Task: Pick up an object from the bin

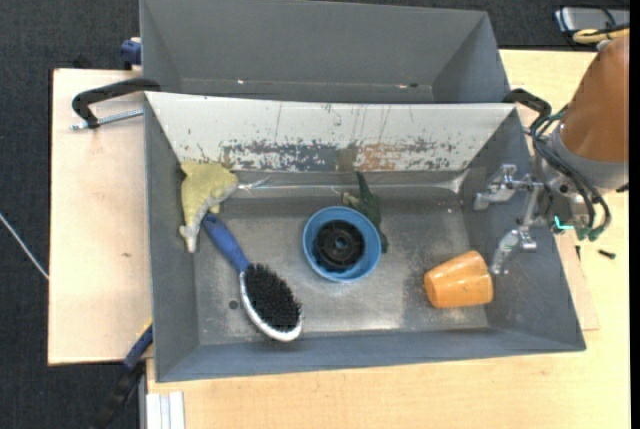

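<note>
The gripper (490, 230) stood at 3 o'clock in the grey bin (175, 317), close to the right wall. Its two metal fingers (497, 185) were spread apart, so the jaws were open. The arm's orange cover (605, 107) was cut off by the picture's edge, and cables hid the wrist's detail.

An orange cup (459, 282) lay on its side at 4 o'clock on the floor, just beside the lower finger. Contact between the two could not be determined.

A blue round dish (342, 244) sat at centre. A dark green item (368, 202) at its 1 o'clock was partly hidden by the rim, and its kind was unclear. A blue-handled brush (262, 292) with black bristles lay at 8 o'clock. A yellowish soft-looking item (203, 192) lay at 10 o'clock, touching the handle end; its kind was hard to make out.
</note>
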